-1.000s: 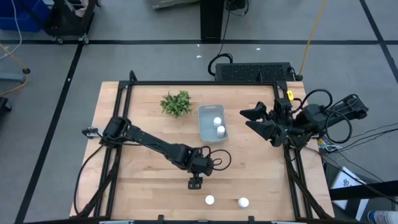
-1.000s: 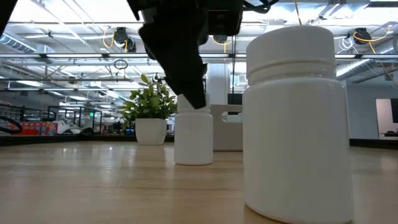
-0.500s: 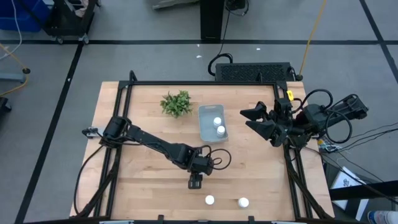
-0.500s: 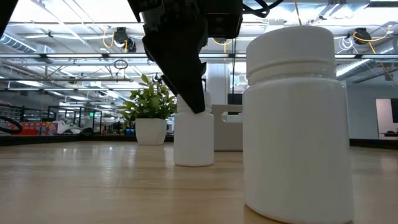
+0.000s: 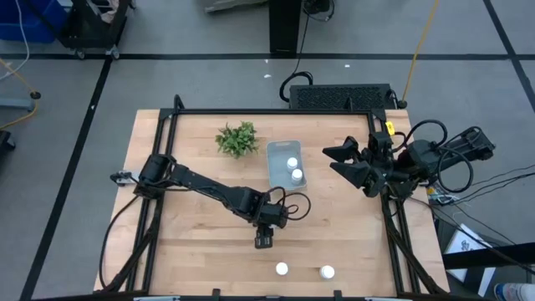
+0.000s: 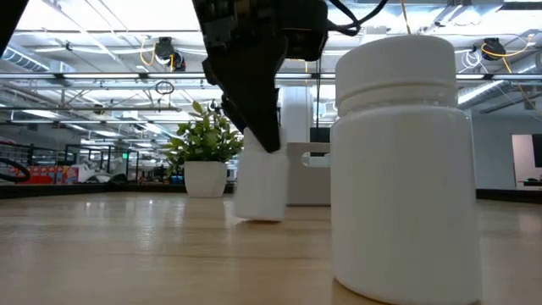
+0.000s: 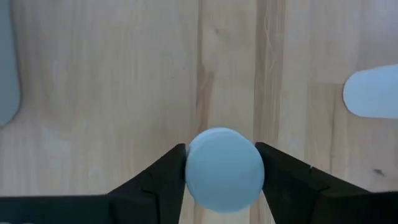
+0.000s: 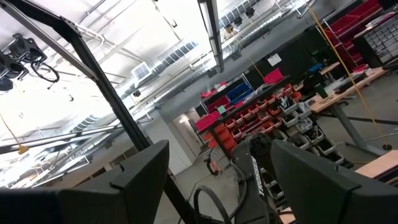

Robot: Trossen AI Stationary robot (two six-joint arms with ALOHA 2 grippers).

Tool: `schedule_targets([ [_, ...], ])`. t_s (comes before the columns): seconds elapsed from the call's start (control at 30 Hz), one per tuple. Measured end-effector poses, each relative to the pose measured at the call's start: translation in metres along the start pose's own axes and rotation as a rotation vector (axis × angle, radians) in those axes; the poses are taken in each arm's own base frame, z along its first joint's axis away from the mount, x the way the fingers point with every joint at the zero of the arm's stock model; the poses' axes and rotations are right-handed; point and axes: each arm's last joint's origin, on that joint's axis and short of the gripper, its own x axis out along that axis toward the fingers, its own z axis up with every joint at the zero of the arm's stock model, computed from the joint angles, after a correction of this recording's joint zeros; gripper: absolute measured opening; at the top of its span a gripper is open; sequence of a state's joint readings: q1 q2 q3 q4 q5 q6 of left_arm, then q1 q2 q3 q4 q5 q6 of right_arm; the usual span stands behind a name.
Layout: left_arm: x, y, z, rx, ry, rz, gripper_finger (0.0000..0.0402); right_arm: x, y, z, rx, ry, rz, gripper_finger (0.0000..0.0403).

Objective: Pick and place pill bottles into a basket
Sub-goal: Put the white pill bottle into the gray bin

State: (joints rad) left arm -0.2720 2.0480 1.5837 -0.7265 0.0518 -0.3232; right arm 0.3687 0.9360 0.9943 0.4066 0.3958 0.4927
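Note:
My left gripper [image 5: 263, 240] is shut on a small white pill bottle [image 7: 224, 169] over the near middle of the table; from above the gripper hides the bottle. In the low view this bottle [image 6: 261, 182] hangs just above the wood. Two more white bottles [image 5: 282, 269] [image 5: 327, 272] stand on their bases near the table's near edge. The pale blue-grey basket [image 5: 274, 171] sits at the middle far side, with two bottles [image 5: 292, 163] [image 5: 297, 175] inside. My right gripper [image 5: 347, 163] is open and empty, above the table's right side. My left gripper pinches the bottle's upper part just under the cap [image 7: 186, 168] between its two fingers [image 7: 283, 174], one on each side. The fingers come from above, pointing down. The bottle hangs below them, slightly tilted, its base [image 6: 258, 217] just clear of the table.
A small green potted plant [image 5: 237, 139] stands left of the basket. One standing bottle [image 6: 402, 161] is close in front of the low camera and hides the table's right part in that view. Bare wood lies between the held bottle and the basket.
My left gripper has risen a little and gone slightly toward the table's far edge, closing on the bottle. The bottle, which stood on the table, is now lifted just clear of it and tipped a little.

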Motion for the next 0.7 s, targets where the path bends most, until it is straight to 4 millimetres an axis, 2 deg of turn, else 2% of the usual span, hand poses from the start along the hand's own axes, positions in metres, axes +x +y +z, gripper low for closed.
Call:
schedule_targets([
  [0.17, -0.017, 0.009, 0.004, -0.017, -0.033, 0.016, 0.0166, 0.0, 0.0, 0.0, -0.002, 0.001, -0.001, 0.0274],
  [0.3, -0.034, 0.019, 0.007, -0.04, -0.067, 0.029, 0.0166, 0.0, 0.0, 0.0, -0.008, 0.005, -0.004, 0.0274],
  [0.53, -0.071, 0.039, 0.013, -0.088, -0.157, 0.031, 0.0197, 0.0, 0.0, -0.001, -0.01, 0.005, -0.004, 0.0274],
  [0.7, -0.101, 0.059, 0.016, -0.117, -0.233, 0.045, 0.0153, 0.0, 0.0, -0.001, -0.014, 0.007, -0.004, 0.0274],
])
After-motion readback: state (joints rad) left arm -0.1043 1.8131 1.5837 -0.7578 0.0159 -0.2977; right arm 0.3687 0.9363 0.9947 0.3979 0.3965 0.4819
